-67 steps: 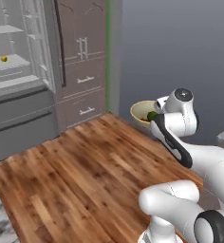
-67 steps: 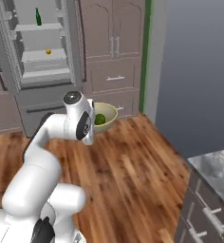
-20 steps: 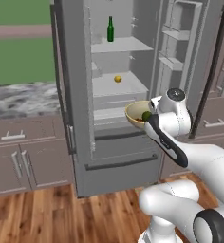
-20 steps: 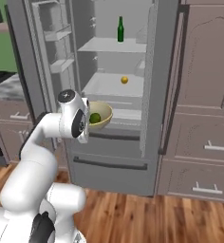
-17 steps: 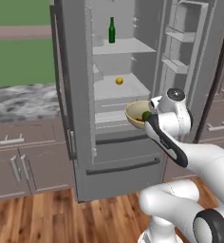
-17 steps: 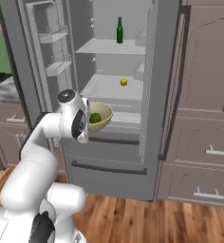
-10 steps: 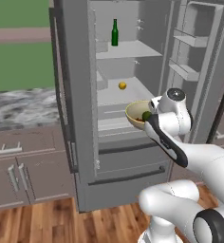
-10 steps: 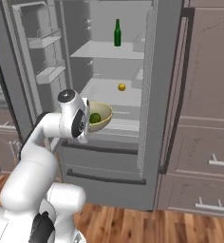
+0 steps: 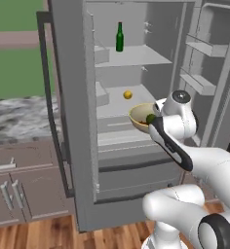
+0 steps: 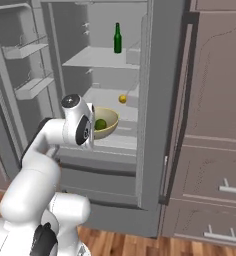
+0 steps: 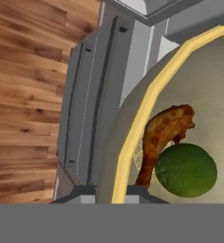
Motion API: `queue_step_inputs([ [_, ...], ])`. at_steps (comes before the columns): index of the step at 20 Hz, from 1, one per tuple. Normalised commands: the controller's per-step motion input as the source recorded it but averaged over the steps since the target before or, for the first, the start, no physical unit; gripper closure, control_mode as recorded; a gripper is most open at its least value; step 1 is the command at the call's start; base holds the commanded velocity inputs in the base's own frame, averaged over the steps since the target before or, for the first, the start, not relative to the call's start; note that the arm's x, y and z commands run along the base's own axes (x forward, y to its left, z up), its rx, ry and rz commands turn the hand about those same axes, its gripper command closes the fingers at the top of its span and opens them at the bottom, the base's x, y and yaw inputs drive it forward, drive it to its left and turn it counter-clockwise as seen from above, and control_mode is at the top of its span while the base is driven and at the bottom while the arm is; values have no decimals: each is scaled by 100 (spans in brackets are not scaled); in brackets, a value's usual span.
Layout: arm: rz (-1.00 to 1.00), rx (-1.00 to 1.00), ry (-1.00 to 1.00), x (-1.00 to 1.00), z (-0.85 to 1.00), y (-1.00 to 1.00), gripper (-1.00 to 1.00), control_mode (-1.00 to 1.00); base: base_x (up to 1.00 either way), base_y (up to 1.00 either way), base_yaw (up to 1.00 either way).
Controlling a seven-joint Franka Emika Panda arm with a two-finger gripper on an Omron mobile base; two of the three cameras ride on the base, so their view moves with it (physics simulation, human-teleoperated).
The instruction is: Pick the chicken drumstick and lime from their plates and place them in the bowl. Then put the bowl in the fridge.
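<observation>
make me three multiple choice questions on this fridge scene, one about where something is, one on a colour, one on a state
1. Where is the green bottle?
A. on the fridge's top shelf
B. in a door rack
C. on the floor

2. What colour is the small round fruit on the middle shelf?
A. red
B. yellow-orange
C. purple

3. What state are the fridge doors in?
A. both shut
B. both open
C. removed

Answers:
1 A, it stands upright on the highest shelf.
2 B, it shows yellow-orange against the grey shelf.
3 B, both doors are swung out, racks showing, while the gripper holds the bowl with the chicken drumstick and lime.
</observation>
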Motion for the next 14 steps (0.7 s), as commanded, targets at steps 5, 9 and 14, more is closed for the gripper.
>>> queue_step_inputs([
  [5,0,0,0,0,0,0,100,100,43,-24,4],
  [9,0,0,0,0,0,0,100,100,48,-15,5],
  [14,0,0,0,0,0,0,100,100,41,-17,3],
])
